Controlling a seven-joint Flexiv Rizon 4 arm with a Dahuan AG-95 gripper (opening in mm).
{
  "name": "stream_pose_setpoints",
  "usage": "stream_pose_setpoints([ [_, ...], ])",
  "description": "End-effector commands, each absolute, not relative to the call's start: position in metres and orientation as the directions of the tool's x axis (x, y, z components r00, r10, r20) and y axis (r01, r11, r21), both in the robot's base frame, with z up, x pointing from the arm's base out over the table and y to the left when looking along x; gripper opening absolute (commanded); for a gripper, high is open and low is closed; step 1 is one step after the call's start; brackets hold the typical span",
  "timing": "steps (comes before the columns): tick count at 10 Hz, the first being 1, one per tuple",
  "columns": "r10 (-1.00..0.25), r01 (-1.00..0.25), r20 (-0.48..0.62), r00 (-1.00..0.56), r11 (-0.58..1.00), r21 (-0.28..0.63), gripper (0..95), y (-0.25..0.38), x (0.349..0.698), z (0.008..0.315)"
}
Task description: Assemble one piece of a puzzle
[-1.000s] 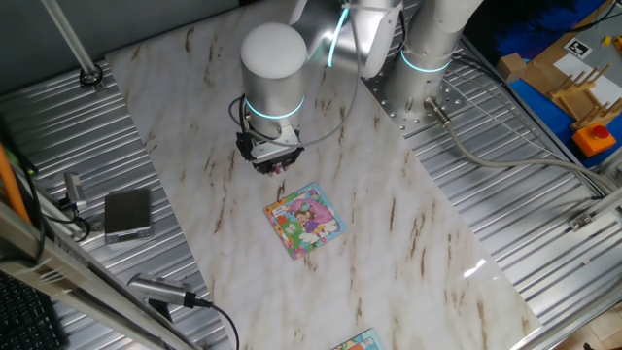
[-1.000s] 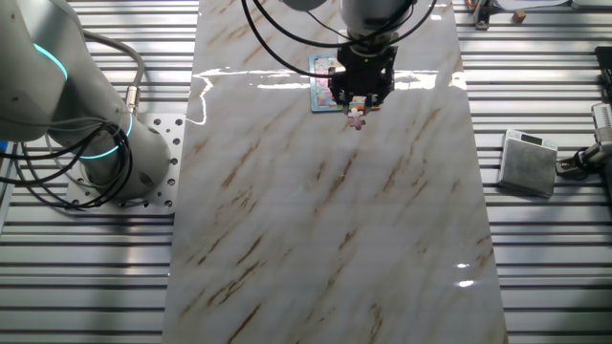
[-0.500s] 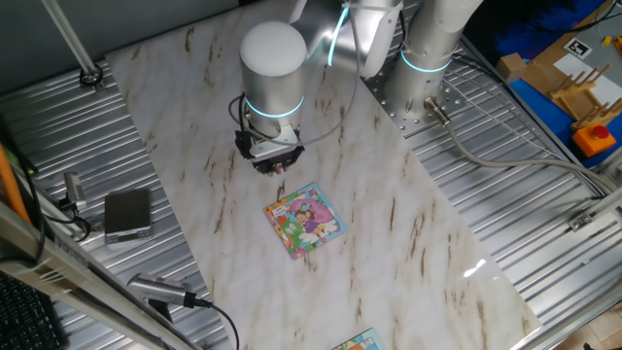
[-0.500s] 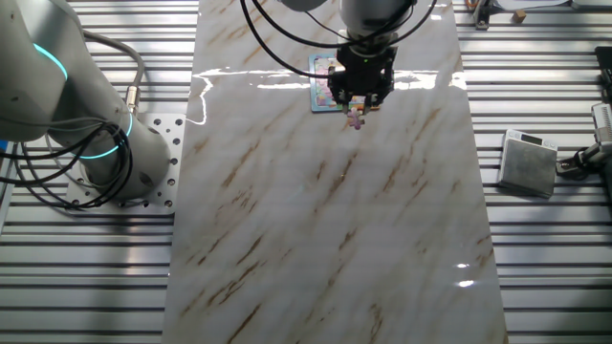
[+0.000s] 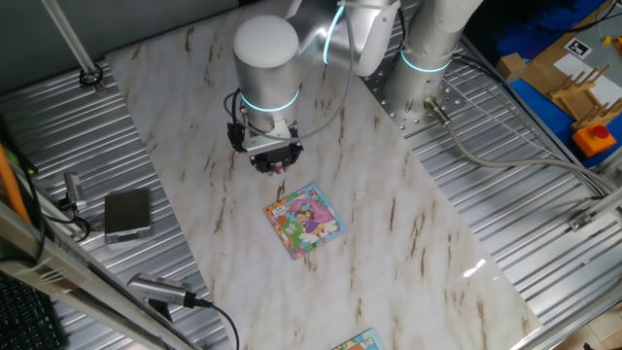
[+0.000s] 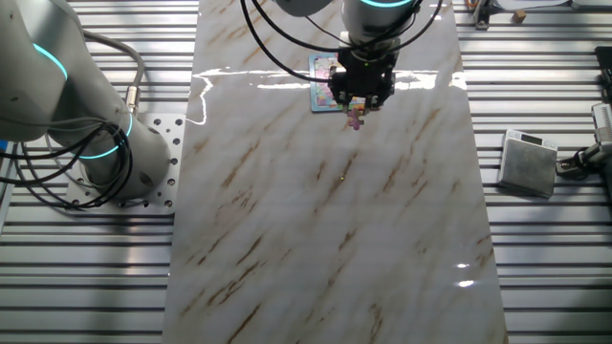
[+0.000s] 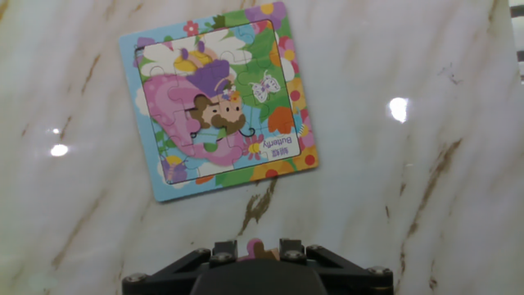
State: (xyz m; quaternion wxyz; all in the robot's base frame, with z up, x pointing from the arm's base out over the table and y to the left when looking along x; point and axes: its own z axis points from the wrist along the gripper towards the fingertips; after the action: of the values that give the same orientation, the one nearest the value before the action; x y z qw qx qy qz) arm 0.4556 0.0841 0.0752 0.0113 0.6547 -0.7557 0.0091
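Your claw (image 7: 259, 246) is clamped on the piece (image 6: 357, 120), held above the marble just short of the puzzle (image 7: 219, 99). You're in the carry step; next, move forward over the board, find its gap and line the piece up. On the board ahead, inverted lettering reads "Butterfly".

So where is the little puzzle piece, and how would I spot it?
Find the marble table and the square cartoon puzzle lying flat on it. Just beside the puzzle hangs the robot's black gripper, and the piece is pinched in its tip. It is the only tiny pink-purple bit held up off the table, apart from the board.
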Motion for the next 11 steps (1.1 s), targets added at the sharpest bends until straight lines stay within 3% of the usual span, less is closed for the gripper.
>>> stream_pose_setpoints([
  [1,-0.99,-0.99,0.028,-0.139,0.139,0.002,0.0,0.084,0.456,0.075],
  [11,-0.988,-0.987,-0.021,-0.155,0.154,0.04,0.0,0.116,0.455,0.073],
])
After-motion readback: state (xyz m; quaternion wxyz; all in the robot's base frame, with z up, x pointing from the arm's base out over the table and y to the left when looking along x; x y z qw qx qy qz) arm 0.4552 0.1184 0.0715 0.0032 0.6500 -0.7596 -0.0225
